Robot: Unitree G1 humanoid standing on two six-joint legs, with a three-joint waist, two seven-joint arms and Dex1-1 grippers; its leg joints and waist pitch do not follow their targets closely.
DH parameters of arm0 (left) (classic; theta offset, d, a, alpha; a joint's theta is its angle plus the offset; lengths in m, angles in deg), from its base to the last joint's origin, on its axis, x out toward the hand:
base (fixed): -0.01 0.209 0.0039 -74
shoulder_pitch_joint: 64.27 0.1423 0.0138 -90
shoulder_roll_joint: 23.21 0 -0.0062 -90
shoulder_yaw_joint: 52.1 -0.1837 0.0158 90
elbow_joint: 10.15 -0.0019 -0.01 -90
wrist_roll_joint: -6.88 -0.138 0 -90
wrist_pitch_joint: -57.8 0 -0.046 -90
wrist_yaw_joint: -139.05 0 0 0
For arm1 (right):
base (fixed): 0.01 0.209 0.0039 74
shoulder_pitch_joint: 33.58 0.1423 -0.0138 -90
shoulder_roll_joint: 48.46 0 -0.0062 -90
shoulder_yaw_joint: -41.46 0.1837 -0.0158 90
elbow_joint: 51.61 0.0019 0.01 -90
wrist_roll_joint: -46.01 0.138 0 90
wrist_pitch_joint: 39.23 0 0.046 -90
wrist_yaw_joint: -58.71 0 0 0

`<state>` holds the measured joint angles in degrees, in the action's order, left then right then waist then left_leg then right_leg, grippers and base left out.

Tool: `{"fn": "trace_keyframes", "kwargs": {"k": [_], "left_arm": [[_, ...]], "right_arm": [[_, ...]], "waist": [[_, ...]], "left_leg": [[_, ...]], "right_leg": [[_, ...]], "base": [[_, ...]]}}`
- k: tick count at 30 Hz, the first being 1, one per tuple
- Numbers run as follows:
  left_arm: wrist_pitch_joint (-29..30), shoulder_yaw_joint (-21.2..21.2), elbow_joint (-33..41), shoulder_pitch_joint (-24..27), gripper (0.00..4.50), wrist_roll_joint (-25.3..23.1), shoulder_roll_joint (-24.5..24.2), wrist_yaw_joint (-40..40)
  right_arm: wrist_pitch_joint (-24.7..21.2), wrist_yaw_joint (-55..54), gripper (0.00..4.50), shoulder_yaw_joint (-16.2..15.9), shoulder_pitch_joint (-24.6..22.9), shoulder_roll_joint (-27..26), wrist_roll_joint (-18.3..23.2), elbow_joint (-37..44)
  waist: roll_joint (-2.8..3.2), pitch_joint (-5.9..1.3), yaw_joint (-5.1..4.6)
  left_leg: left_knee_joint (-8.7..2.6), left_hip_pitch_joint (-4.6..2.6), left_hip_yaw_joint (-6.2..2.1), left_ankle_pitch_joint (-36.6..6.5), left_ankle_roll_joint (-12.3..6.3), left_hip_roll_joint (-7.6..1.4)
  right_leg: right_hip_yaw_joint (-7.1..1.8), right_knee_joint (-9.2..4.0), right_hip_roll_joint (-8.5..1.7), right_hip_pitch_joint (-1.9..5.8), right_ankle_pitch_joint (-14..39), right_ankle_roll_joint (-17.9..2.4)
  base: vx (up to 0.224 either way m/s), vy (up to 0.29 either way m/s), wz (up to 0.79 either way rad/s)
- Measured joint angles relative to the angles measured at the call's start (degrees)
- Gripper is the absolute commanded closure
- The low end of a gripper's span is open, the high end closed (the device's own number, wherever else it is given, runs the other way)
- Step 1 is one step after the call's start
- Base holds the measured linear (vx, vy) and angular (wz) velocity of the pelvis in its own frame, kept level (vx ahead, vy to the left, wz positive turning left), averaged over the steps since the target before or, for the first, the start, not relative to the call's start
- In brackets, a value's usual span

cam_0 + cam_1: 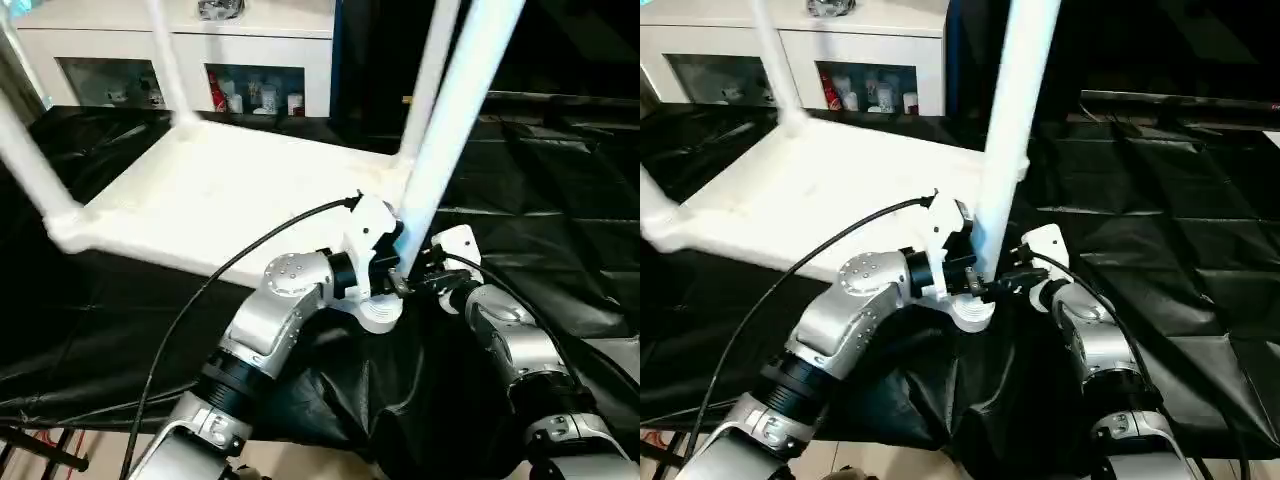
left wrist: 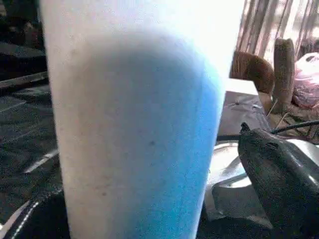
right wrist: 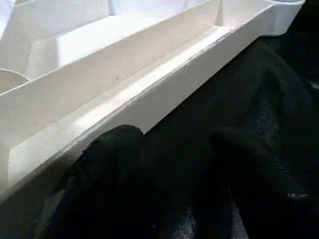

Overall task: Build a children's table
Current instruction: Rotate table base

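Both grippers — left [image 1: 392, 262], right [image 1: 425, 268] — flank the upright white leg [image 1: 445, 130] at the tabletop [image 1: 200, 190] corner; jaw states unclear.

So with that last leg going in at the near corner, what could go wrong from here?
The near leg leans rather than standing straight over its corner socket, so it may jam or seat crooked. That corner sits on the black table's wrinkled cover, so pushing down could shift the tabletop. The left arm's cable runs close and could snag.
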<state>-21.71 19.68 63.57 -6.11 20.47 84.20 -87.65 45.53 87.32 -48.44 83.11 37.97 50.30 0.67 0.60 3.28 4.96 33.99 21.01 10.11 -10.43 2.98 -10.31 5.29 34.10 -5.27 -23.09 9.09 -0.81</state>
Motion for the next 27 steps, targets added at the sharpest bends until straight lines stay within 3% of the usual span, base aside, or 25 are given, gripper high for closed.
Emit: {"fn": "trace_keyframes", "kwargs": {"k": [27], "left_arm": [[-4.5,0.5,-2.5,-0.1,0.02,-2.1,1.8,0.7]], "right_arm": [[-2.5,8.1,1.34,-0.1,-2.2,1.7,0.3,3.9]], "waist": [[0.0,0.0,-0.01]], "left_leg": [[0.0,0.0,0.0,0.0,-0.01,-0.01]], "right_leg": [[0.01,-0.01,0.0,0.0,0.0,0.0]], "base": [[0.0,0.0,0.0]]}}
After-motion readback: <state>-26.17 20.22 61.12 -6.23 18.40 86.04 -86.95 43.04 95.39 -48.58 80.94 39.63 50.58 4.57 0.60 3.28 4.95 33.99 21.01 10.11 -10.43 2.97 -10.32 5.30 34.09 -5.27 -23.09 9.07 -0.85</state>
